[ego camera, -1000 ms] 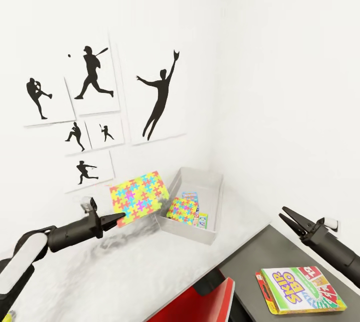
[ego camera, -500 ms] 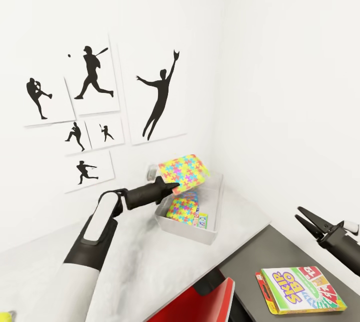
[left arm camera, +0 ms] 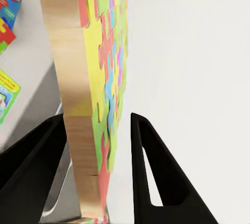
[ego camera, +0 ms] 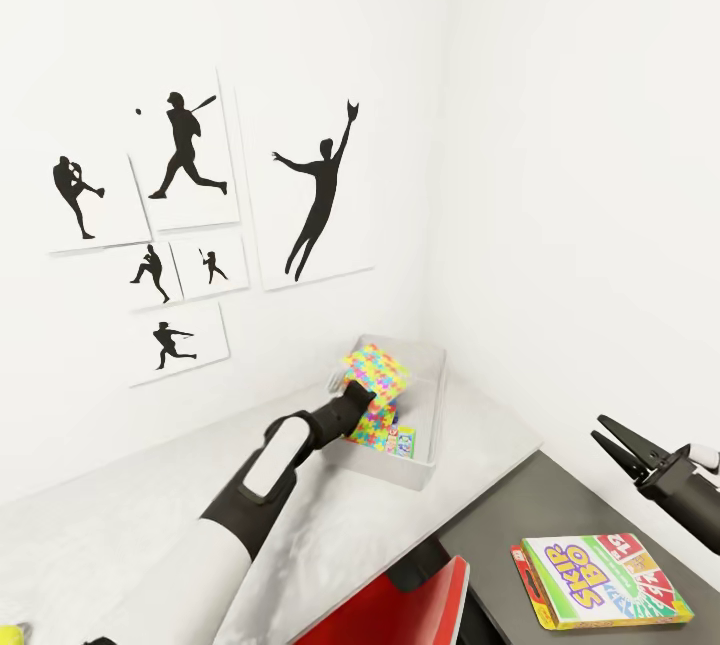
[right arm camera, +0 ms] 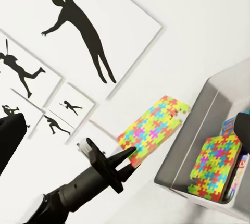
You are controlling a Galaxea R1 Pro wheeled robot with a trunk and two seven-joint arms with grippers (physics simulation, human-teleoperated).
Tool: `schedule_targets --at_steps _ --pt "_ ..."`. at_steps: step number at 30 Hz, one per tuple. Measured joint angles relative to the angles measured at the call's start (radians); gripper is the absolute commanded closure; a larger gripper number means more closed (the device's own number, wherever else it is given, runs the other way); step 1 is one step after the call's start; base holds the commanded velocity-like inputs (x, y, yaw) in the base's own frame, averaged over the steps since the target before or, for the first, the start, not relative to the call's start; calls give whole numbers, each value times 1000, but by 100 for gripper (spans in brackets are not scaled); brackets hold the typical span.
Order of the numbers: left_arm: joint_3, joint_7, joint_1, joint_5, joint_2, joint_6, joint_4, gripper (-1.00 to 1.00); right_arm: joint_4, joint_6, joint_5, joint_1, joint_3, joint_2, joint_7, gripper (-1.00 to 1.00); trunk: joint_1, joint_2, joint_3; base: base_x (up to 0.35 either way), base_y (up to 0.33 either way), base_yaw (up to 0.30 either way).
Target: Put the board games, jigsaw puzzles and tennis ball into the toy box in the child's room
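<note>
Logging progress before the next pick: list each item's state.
Left gripper: around a puzzle, grip unclear.
Held puzzle: on edge above the toy box.
Second puzzle: inside toy box, leaning.
Skip-Bo game: flat on dark desk wing.
Right gripper: open, empty.

The left gripper (ego camera: 362, 393) sits over the near wall of the toy box (ego camera: 425, 377), and from the head camera its fingers are lost against the held jigsaw puzzle (ego camera: 378, 372). That sheet covers much of a second puzzle (ego camera: 372, 428) lying in the box. A board game (ego camera: 403, 440) beneath shows just a corner, its print too small to read. At the right edge of the frame the right gripper (ego camera: 612, 441) is cut off behind its fingers
</note>
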Motion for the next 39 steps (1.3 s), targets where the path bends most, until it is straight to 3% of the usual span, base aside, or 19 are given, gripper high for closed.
schedule_targets --at_steps 5,9,30,39 --pt "-31 1 0 3 0 -55 12 100 -2 0 0 0 0 3 4 -100 0 0 0 0 0 0" --pt "-45 3 -1 3 0 -90 35 100 -2 -1 2 0 0 -1 50 -100 0 0 0 0 0 0" --pt "-85 4 -2 9 0 -91 41 100 -2 0 3 0 0 -6 68 -100 0 0 -31 0 0 0" --pt "-124 5 -2 9 0 -91 -28 100 -2 0 3 0 0 -6 68 -100 0 0 -46 0 0 0"
